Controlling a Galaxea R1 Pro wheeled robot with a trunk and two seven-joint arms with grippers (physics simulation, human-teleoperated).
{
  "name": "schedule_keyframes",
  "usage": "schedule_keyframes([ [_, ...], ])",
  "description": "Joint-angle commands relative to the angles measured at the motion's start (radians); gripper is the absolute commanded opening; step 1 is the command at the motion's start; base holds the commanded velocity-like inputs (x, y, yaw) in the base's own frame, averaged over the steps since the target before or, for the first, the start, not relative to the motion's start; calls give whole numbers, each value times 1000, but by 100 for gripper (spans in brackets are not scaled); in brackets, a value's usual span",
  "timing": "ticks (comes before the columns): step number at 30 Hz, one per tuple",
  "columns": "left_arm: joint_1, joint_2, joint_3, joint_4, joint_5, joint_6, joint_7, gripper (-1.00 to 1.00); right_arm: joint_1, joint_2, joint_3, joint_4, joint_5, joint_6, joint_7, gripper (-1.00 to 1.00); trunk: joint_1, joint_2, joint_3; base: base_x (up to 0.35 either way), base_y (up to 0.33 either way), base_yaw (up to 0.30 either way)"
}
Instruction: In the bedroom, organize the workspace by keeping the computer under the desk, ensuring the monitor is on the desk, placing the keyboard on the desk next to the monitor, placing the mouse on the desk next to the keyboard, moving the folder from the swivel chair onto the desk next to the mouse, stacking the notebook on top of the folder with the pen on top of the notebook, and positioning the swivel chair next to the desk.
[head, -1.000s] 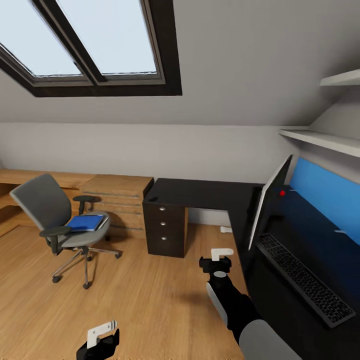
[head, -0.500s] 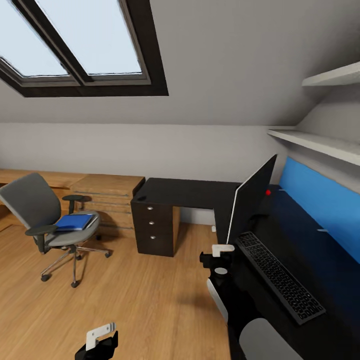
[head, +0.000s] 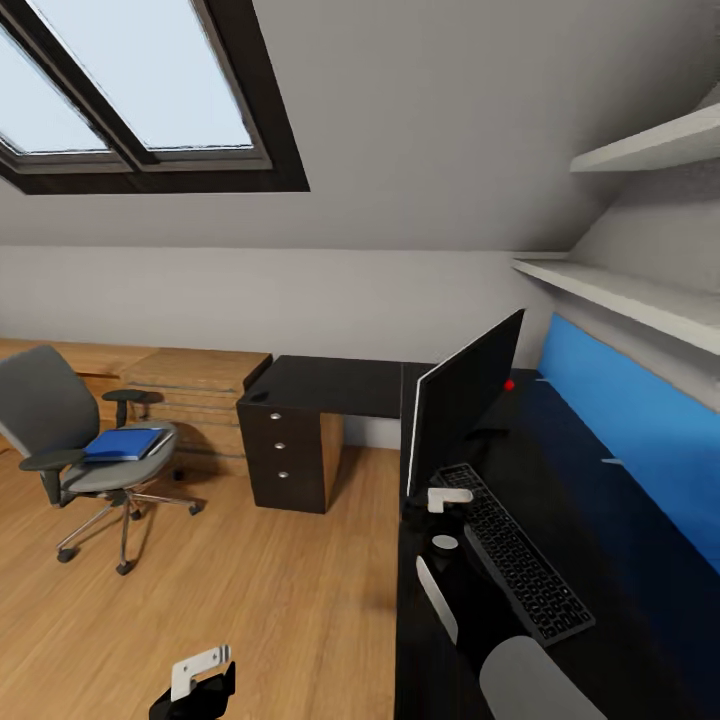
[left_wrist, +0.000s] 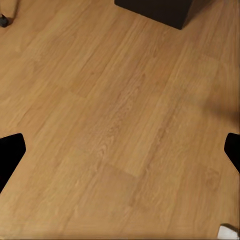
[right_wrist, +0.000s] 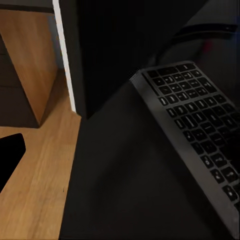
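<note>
The grey swivel chair stands on the floor at the left, apart from the desk. The blue folder lies on its seat. The monitor stands on the desk's right wing, with the keyboard flat in front of it. My right gripper hovers open over the desk's edge beside the keyboard, one finger showing. My left gripper hangs open and empty over the wooden floor. Notebook, pen, mouse and computer are out of view.
The black drawer unit carries the desk's left end, with low light-wood cabinets beyond it. A small red thing sits behind the monitor. A blue panel and white shelves line the right wall. Open floor lies between chair and desk.
The whole picture has slid left, so the camera has turned or moved right. Chair and drawers sit further left in view. My right gripper now hangs over the desk by the keyboard.
</note>
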Motion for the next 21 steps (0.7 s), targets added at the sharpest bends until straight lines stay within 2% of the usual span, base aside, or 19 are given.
schedule_keyframes([
  [1,0,2,-5,-3,7,4,9,100,-1,0,0,-1,-4,5,-6,100,0,-1,-2,0,-333,0],
  [8,0,3,-1,-2,7,2,8,100,-1,0,-29,2,-4,6,-5,100,0,-1,-2,-15,-333,0],
  [10,0,6,6,-3,8,2,7,100,-1,-15,-33,5,-5,6,-3,100,0,-1,-2,-56,-333,0],
  [12,0,10,26,-6,9,2,5,100,-1,-32,-41,13,-5,5,6,100,0,-1,-2,-66,-333,0],
  [13,0,12,73,-12,10,3,2,100,-2,-54,-69,35,-5,4,35,100,0,-1,-2,-73,-333,0],
  [15,0,12,102,-20,10,4,0,100,-3,-66,-92,53,-5,3,58,100,0,-1,-2,-74,-333,0],
  [16,0,14,127,-36,10,6,-2,100,-5,-79,-118,79,-5,2,86,100,0,-1,-2,-75,-333,0],
  [18,0,17,147,-56,10,8,-3,100,-8,-93,-144,112,-5,-1,117,100,0,-1,-2,-75,-332,0],
  [19,1,33,167,-92,12,19,-8,100,-23,-123,-189,186,-5,-22,174,100,0,-1,-2,-76,-323,0],
  [21,6,39,172,-102,12,29,-14,100,-36,-137,-202,216,-5,-38,192,100,0,-1,-2,-74,-320,0],
])
